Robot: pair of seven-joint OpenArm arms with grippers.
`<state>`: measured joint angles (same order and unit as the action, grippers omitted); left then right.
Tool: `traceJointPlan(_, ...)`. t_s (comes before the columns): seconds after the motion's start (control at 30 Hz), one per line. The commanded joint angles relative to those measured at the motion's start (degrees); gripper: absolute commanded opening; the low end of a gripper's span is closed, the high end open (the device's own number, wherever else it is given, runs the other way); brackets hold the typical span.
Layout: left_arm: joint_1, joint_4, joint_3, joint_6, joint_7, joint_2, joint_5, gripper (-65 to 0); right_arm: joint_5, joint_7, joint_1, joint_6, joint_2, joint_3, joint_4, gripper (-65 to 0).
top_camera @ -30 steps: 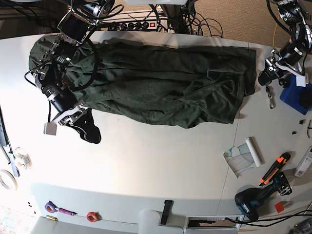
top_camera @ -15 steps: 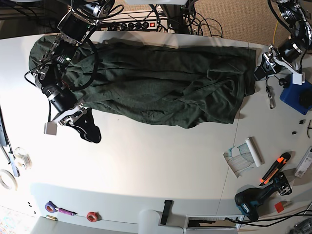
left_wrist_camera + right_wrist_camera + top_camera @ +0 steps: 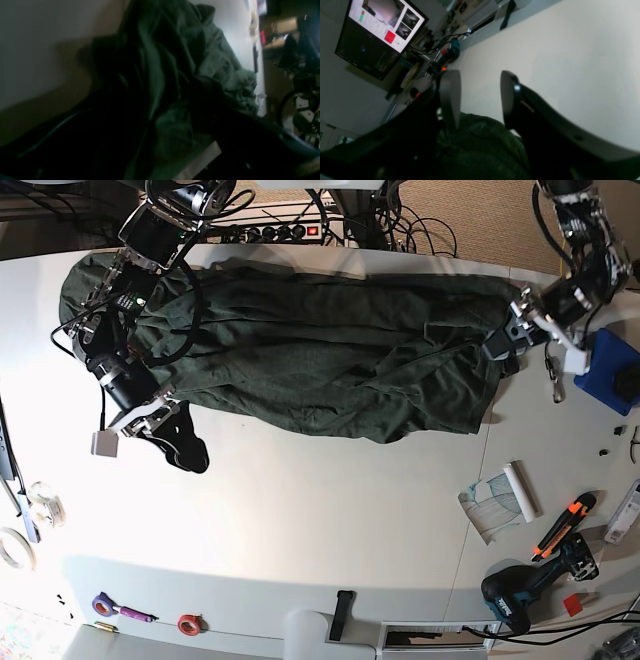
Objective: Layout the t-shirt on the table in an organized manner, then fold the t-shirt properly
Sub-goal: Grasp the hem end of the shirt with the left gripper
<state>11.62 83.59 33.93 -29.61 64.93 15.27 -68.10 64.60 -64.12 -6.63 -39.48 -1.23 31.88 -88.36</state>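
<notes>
Dark green t-shirt (image 3: 330, 350) sprawled lengthwise along far half of white table (image 3: 320, 520), rumpled, folds all over. Right gripper (image 3: 188, 450) just off shirt's near edge, tips over bare tabletop; wrist view shows fingers (image 3: 450, 97) half open, nothing between. Left gripper (image 3: 498, 343) at shirt's opposite end, above cloth edge; its wrist view dark, blurred, full of cloth, so grip cannot tell. Cordless drill (image 3: 520, 592) at near corner, well apart from shirt

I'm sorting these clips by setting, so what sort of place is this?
Probably a robotics lab or workshop: a cordless drill and utility knife lie on the white table, a power strip with cables sits beyond its far edge, and a monitor shows camera feeds.
</notes>
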Motion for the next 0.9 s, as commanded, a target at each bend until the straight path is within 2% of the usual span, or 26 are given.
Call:
traceJointPlan(0.0,-0.6,0.5,-0.6,0.2,0.7,0.6,0.6,-26.4,1.8,1.1,-1.0,-0.5,-0.5,0.1,-1.0,-39.2)
traceJointPlan(0.27,-2.3,0.5,-8.3,0.1,0.6,0.6,0.6,-26.4,1.8,1.1,-1.0,-0.5,-0.5,0.1,-1.0,-39.2)
traceJointPlan(0.43,-3.1,0.5,-9.4,-0.3,0.6,0.7,0.8,-27.9,1.8,0.8,-1.0,-0.5,-0.5,0.1,-1.0,-39.2)
traceJointPlan(0.5,-3.2,0.5,-9.4,-0.4,0.4,0.6,0.8,-35.9,1.8,0.6,-1.0,-0.5,-0.5,0.1,-1.0,-39.2)
traceJointPlan(0.63,-3.2,0.5,-9.4,-2.8,-1.2,0.6,0.1,-62.8,1.1,0.5,-1.0,-0.5,-0.5,0.1,-1.0,-39.2)
traceJointPlan(0.67,-3.2,0.5,-9.4,-3.3,-1.4,0.6,-0.9,-65.0,0.2,0.7,-1.0,-0.5,-0.5,0.1,-1.0,-39.2)
traceJointPlan(0.73,-3.2,0.5,-9.4,-4.7,-1.4,0.6,-3.8,-65.0,-1.4,1.3,-1.0,-0.5,-0.5,0.1,-1.0,-39.2)
traceJointPlan(0.83,-3.6,0.9,-9.4,-10.0,0.9,0.6,-9.6,-65.0,-4.4,4.2,-1.0,-0.5,-0.5,0.1,-1.0,-39.2)
traceJointPlan(0.87,-4.0,1.1,-9.4,-10.4,2.4,0.6,-11.0,-65.0,-5.5,5.3,-1.1,-0.5,-0.6,0.1,-1.0,-39.2)
